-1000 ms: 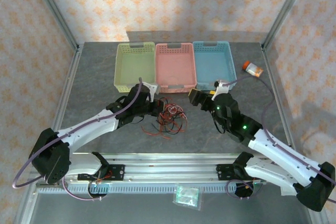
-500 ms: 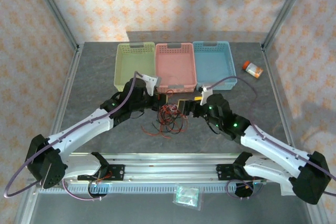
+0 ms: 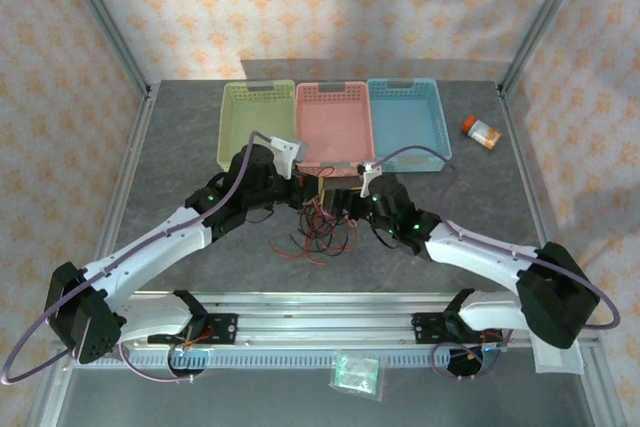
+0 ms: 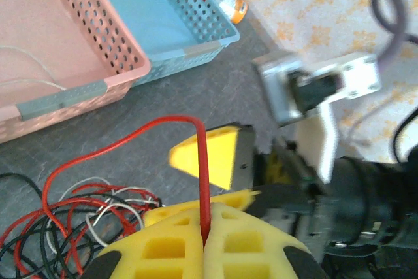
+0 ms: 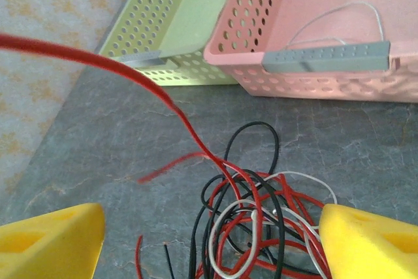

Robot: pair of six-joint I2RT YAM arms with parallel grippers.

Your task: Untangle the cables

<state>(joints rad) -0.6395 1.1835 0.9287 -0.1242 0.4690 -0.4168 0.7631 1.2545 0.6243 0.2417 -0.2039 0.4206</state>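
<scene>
Left claw (image 4: 204, 238) clamped on red cable (image 4: 202, 161), strand rising from the heap | right claw (image 5: 212, 243) spread wide, straddling tangled cables (image 5: 258, 227) straight ahead on worktop (image 5: 98, 142)

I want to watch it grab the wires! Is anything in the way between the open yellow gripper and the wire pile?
Nothing visible blocks it. The cables lie right in front of the open right gripper. Only one red cable, pinched by the left gripper, slants up from the pile and crosses in front of it.
</scene>
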